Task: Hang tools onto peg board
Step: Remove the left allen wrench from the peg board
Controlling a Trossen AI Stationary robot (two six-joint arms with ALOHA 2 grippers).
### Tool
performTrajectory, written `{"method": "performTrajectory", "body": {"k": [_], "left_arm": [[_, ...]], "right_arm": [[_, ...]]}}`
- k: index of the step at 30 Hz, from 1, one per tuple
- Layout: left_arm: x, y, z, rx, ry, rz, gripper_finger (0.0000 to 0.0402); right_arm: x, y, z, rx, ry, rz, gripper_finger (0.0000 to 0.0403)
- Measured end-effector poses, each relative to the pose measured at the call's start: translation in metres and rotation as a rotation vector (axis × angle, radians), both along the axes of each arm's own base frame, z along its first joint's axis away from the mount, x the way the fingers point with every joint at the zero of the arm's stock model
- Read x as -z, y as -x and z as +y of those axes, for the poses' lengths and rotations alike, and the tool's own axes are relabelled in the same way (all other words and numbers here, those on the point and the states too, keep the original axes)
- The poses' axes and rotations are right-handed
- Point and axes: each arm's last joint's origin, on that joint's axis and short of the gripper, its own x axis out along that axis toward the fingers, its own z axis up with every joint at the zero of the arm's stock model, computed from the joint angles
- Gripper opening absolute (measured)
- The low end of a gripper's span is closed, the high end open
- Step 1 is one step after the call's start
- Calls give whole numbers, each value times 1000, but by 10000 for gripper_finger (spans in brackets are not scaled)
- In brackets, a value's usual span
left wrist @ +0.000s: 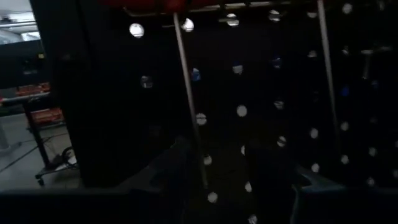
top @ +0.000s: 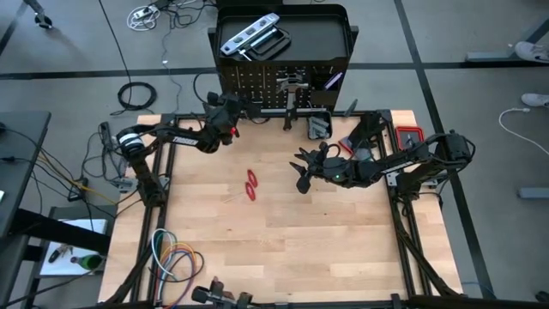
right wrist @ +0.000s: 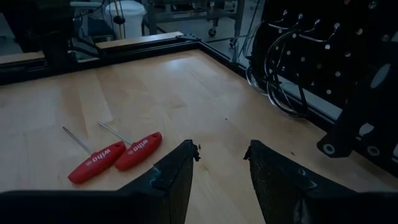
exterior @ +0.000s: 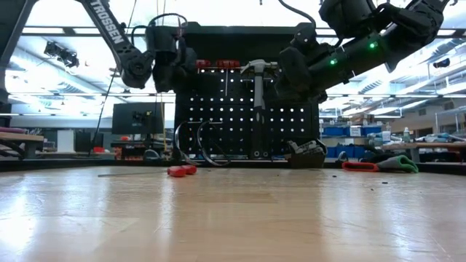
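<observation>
1. The peg board [top: 283, 90] stood upright at the far edge of the worktop [top: 283, 249], with a black tray [top: 322, 34] on top of its stand.
2. A silver level [top: 249, 36] lay in that tray.
3. A hammer [exterior: 257, 80] hung head-up on the board face, near its middle.
4. Two red-handled tools, each with one thin metal rod [left wrist: 189, 106], hung at the top of the board.
5. Two red-handled screwdrivers [right wrist: 115, 155] lay side by side, touching, on the worktop, well apart from the board.
6. The left hand [top: 230, 112] was raised close to the board's left part, facing it. Its fingers [left wrist: 165, 177] stood partly apart with one rod showing between them; whether they touched the rod could not be told.
7. The right hand [top: 304, 167] hovered above the worktop to the right of the screwdrivers. Its fingers [right wrist: 177, 174] stood partly apart and held nothing.
8. Coloured cables [top: 171, 257] lay coiled at the near left corner of the worktop.
9. A red-framed object [top: 409, 136] lay at the far right edge of the worktop.
</observation>
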Motion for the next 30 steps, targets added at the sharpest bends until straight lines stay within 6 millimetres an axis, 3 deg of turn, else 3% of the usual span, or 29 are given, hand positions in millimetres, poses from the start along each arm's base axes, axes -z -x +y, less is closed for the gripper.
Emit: {"method": "performTrajectory", "body": {"k": [14, 18, 23, 30], "left_arm": [[0, -1, 26, -74, 57, -76, 153], [2, 0, 29, -39, 63, -34, 112], [6, -1, 29, -7, 84, 8, 12], [4, -6, 23, 12, 82, -9, 2]], "right_arm": [[0, 0, 0, -2, 4, 3, 162], [0, 0, 0, -2, 6, 4, 162], [0, 0, 0, -2, 6, 4, 162], [0, 0, 0, -2, 5, 8, 162]]}}
